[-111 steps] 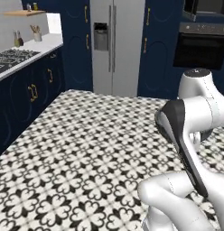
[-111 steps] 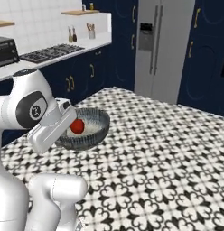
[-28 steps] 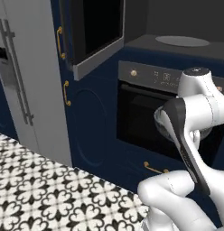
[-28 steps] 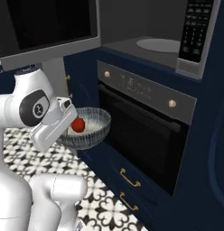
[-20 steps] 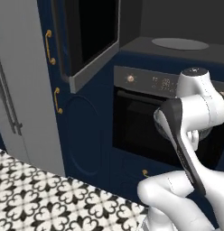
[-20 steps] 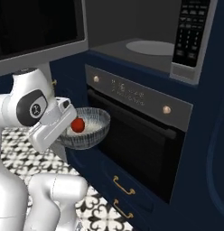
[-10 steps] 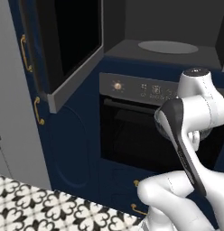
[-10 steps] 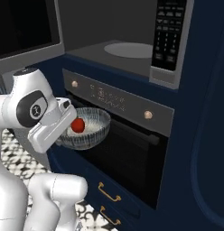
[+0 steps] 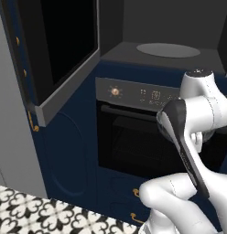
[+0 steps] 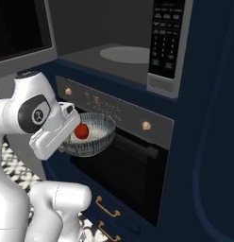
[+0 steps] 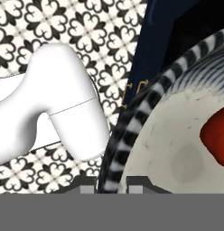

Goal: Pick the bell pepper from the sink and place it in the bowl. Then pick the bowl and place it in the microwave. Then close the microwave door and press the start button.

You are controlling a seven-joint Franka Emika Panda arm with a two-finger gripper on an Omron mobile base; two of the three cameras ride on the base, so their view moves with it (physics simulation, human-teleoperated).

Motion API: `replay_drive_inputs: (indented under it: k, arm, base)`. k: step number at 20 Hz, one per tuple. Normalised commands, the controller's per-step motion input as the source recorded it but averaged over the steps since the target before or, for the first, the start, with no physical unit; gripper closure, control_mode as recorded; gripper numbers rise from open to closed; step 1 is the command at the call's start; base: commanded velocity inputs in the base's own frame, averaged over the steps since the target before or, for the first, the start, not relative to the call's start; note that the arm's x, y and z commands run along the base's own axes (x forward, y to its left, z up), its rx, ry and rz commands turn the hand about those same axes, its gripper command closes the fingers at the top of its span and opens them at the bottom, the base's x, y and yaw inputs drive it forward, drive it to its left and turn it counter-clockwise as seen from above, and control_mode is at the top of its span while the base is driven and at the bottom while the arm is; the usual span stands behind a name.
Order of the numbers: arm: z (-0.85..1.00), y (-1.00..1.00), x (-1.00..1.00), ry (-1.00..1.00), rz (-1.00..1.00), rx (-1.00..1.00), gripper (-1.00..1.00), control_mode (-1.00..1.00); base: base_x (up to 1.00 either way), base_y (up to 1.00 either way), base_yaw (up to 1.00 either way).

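Two-finger gripper point(image 11: 111, 184) is clamped narrow on the flared rim of the small ribbed dark grey glassy bowl point(image 10: 93, 137), which hangs in the air in front of the black oven with gold knobs point(image 10: 126, 165). The small shiny red bell pepper point(image 10: 81, 131) lies inside the bowl. Above the oven, the built-in microwave with dark grey cavity and round grey turntable point(image 10: 126, 54) stands open, its black glass door in a grey frame point(image 9: 60, 50) swung out to the left.

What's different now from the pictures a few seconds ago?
The robot drove across the tiled kitchen floor, right up to the oven and the open microwave above it. The claw keeps its grip on the bowl rim, and the bell pepper still sits inside.
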Motion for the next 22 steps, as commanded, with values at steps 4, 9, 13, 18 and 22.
replay_drive_inputs:
  k: [4,9,13,18,22]
  arm:
    - [0.18,0.0,-0.06,-0.14,-0.03,0.01,1.0,-1.0]
    - [0.37,0.13,-0.07,-0.21,-0.02,0.0,1.0,-1.0]
    - [0.83,0.11,-0.01,-0.24,0.0,0.0,1.0,-1.0]
    - [0.95,0.01,0.0,-0.22,0.0,-0.06,1.0,-1.0]
    - [0.93,0.05,0.07,-0.15,0.03,-0.12,1.0,-1.0]
  base:
    - [0.0,0.0,-0.01]
    - [0.0,0.0,0.0]
    - [0.0,0.0,0.0]
    - [0.0,0.0,0.0]
    - [0.0,0.0,0.0]
